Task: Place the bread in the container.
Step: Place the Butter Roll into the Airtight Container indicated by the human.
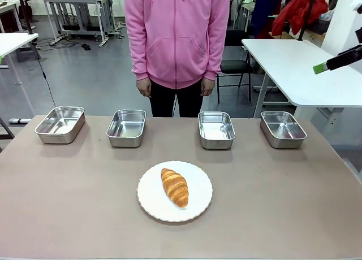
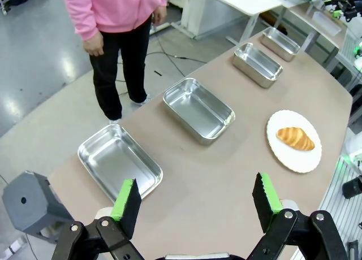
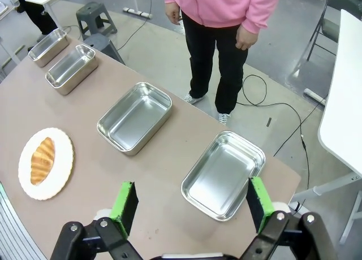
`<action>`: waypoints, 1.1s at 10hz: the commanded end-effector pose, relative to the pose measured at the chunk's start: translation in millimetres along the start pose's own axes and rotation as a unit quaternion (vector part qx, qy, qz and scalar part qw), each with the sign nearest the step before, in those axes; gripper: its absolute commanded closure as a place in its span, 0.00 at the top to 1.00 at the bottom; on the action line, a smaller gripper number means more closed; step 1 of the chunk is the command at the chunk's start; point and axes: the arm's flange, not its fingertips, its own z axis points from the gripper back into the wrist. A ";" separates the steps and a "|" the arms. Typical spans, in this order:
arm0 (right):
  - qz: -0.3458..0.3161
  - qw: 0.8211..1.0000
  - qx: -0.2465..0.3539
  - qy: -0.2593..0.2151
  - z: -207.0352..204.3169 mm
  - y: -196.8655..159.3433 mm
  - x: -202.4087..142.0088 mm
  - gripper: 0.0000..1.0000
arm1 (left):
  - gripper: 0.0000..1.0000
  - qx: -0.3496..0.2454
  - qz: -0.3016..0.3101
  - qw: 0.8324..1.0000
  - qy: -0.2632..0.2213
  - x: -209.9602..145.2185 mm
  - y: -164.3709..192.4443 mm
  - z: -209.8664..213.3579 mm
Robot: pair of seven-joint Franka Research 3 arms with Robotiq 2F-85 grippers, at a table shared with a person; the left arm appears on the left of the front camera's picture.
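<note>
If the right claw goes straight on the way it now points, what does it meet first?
Probably the shallow rectangular stainless-steel tray at the row's right end, ahead of the open right claw; depth is unclear.

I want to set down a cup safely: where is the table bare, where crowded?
Bare table lies left and right of the plate holding the croissant, and in the strip beyond it. The far edge is crowded with four trays; the widest gap is between the left-middle tray and the right-middle tray.
</note>
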 end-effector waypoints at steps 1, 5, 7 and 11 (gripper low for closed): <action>-0.001 1.000 0.004 -0.006 0.0 -0.5 0.2 1.00 | 1.00 0.000 -0.003 1.000 -0.001 -0.3 -0.1 1.2; -0.001 1.000 0.004 -0.006 0.0 -0.5 0.2 1.00 | 1.00 0.000 -0.003 1.000 -0.001 -0.3 -0.1 1.2; -0.001 1.000 0.004 -0.006 0.0 -0.5 0.2 1.00 | 1.00 0.000 -0.003 1.000 -0.001 -0.3 -0.1 1.2; -0.001 1.000 0.004 -0.006 0.0 -0.5 0.2 1.00 | 1.00 0.000 -0.003 1.000 -0.001 -0.3 -0.1 1.2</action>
